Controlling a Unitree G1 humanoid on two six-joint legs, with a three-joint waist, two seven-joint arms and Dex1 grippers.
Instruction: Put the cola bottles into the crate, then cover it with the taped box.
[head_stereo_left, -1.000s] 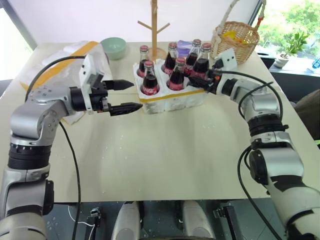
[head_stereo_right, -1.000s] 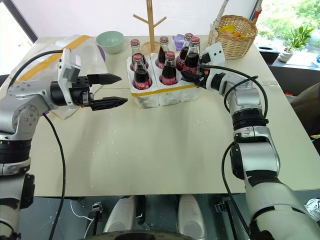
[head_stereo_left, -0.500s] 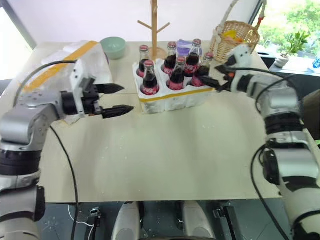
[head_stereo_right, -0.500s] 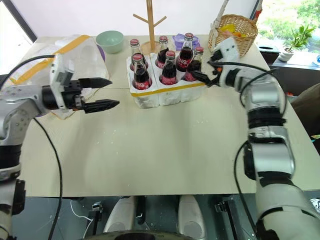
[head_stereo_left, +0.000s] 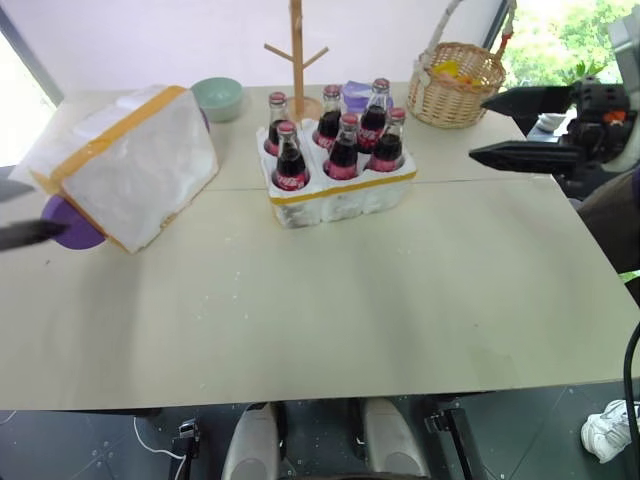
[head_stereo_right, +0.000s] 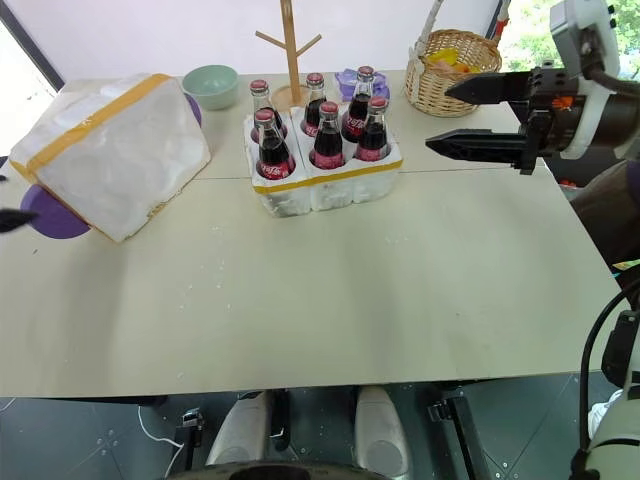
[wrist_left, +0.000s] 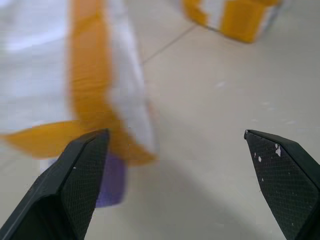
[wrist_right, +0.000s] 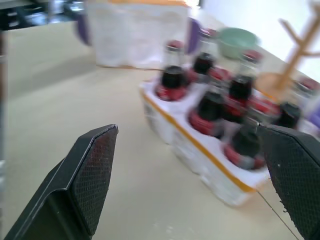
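Table (head_stereo_right: 330, 290) carries everything. Taped box (head_stereo_right: 110, 150) lies tilted at the left, well apart from the crate (head_stereo_right: 325, 185) at centre; all six cola bottles (head_stereo_right: 328, 135) are seated in its wells, so my read is loading is done and covering comes next. To do it well: take the box from both sides, turn its open face down, line it up square over the crate, lower straight so the caps clear the rim.

Right gripper (head_stereo_right: 468, 118) hangs above the table right of the crate, roughly level, pointing left, jaws wide apart, empty. Left gripper (wrist_left: 175, 165) hovers well above the table just beside the box's near corner, jaws apart, empty.
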